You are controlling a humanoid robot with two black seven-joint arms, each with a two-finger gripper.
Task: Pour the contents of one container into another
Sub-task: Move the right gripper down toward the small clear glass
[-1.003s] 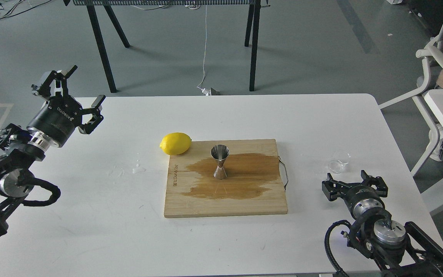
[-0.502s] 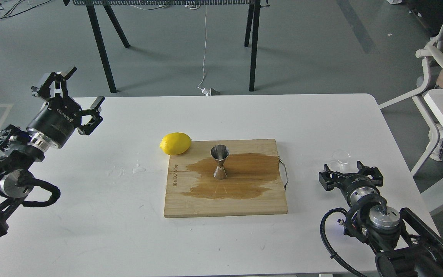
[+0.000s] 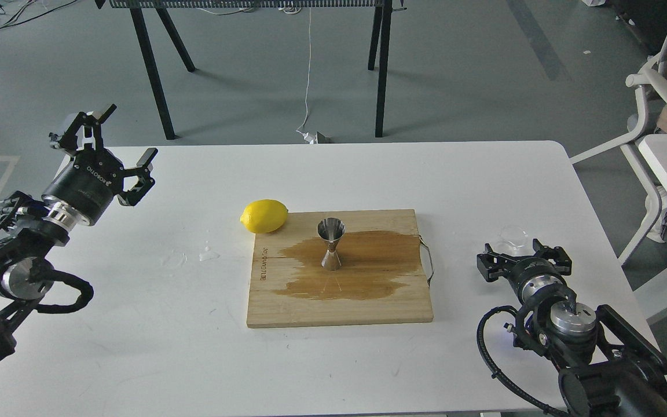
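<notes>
The steel jigger stands upright in the middle of the wooden board, on a wide wet stain. Far to its right on the white table sits the tiny clear cup, partly hidden behind my right gripper. That gripper is open, its fingers spread to either side just in front of the cup. My left gripper is open and raised over the table's far left edge, well away from both containers.
A yellow lemon lies against the board's far left corner. Small water drops mark the table left of the board. A metal handle sticks out of the board's right edge. A chair stands beyond the table's right side.
My right gripper has moved forward and slightly left, nearing the clear cup and now covering its lower part. The left arm shifted only a little.
</notes>
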